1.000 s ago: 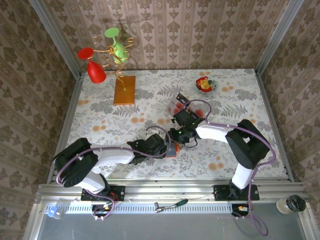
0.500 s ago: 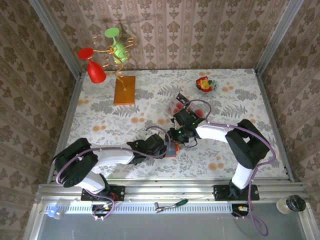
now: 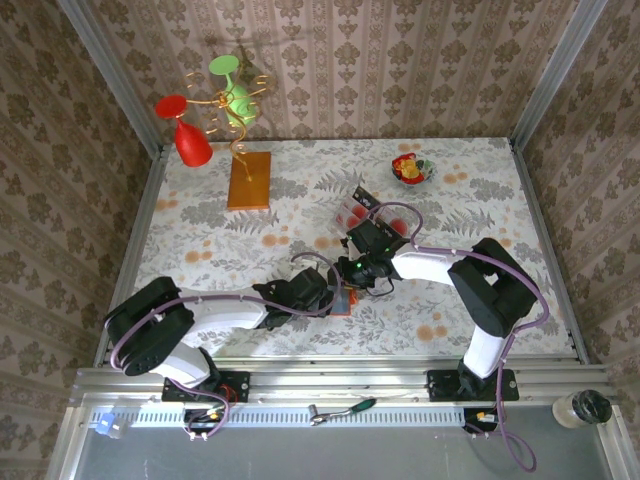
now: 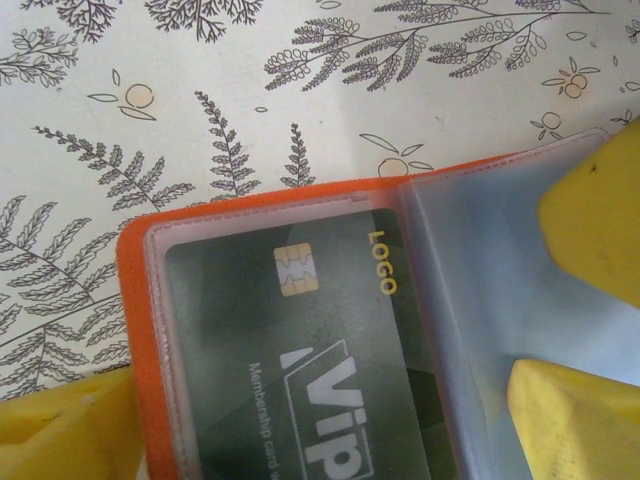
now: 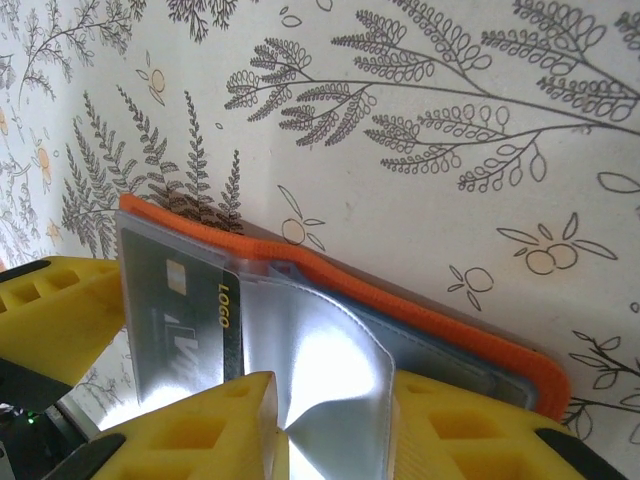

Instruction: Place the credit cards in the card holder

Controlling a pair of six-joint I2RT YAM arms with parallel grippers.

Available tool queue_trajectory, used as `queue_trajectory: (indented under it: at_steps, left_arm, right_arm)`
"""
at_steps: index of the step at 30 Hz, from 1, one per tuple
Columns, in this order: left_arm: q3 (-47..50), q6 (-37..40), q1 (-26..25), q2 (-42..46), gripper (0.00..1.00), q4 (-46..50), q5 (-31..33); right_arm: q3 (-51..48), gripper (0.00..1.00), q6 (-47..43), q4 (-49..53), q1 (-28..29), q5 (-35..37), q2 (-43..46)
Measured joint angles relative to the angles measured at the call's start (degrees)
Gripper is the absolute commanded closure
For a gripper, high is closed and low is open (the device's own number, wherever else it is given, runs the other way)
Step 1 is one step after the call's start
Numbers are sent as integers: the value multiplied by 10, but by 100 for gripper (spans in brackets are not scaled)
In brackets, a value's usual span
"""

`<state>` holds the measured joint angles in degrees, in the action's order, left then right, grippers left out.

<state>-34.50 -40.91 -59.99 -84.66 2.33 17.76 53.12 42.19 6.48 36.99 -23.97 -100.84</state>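
The right gripper (image 5: 332,430) was part open at a clear page of the card holder (image 4: 133,300), likely to open it. The left gripper (image 4: 315,425) sat wide open around it.

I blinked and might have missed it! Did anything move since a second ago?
Nothing visibly changed. The left gripper and right gripper stay at the open orange leather-like card holder, with a dark green card in its clear pocket.

The left arm (image 3: 225,312) and right arm (image 3: 430,262) have white links, black joints, purple cables (image 3: 419,222) and yellow jaws.
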Motion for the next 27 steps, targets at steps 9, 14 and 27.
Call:
queue_trajectory:
  at_steps: [9, 14, 27]
  left_arm:
    - [2, 4, 9, 117, 0, 35, 5]
    - [24, 4, 51, 206, 0, 55, 9]
    - [70, 5, 118, 340, 0, 133, 5]
  right_arm:
    - [1, 59, 5, 2, 2, -10, 4]
    - [19, 48, 16, 15, 21, -12, 9]
    - [106, 38, 51, 27, 72, -7, -8]
